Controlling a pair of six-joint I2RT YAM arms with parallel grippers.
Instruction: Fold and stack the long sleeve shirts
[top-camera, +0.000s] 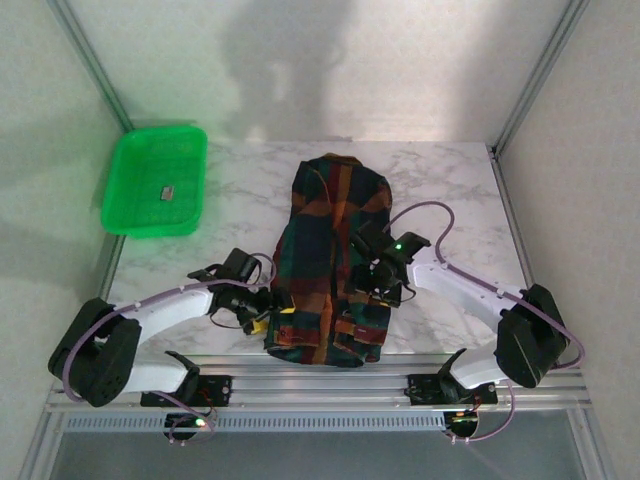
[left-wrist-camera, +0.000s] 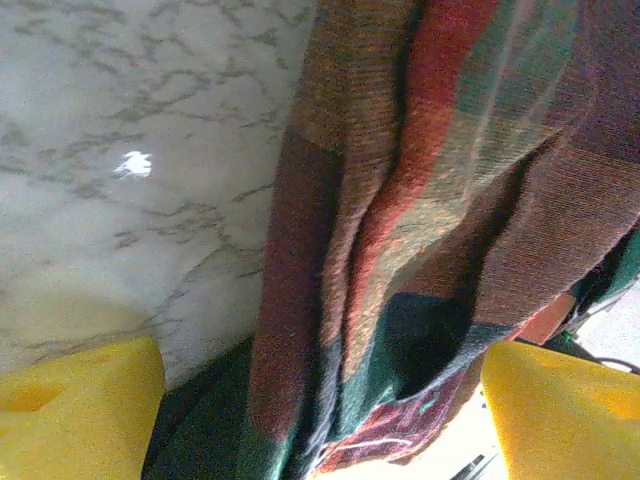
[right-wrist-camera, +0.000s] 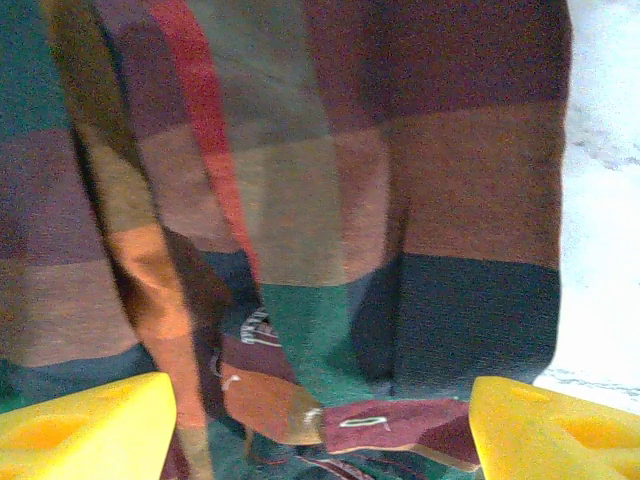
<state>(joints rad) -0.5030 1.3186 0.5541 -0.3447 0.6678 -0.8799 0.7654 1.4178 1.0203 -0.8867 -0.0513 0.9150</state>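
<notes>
1. Green, red, orange and navy plaid cloth shirt (top-camera: 330, 235) lies lengthwise on the white marble table (top-camera: 450, 190).
2. Left gripper (left-wrist-camera: 320, 405) reaches low to its left edge, jaws wide, holding nothing.
3. Right gripper (right-wrist-camera: 320, 420) bends over its right side, equally wide, empty.

Shirt (top-camera: 325, 230) plaid grn/red/navy; tray (top-camera: 145, 170) grn

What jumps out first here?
The plaid shirt catches the eye first, lying lengthwise in the middle of the marble table with its collar at the far end. Both arms reach in at its near end, with the left fingers and the right fingers spread wide and the cloth loose between them. A bright green tray sits at the table's far left corner.
</notes>
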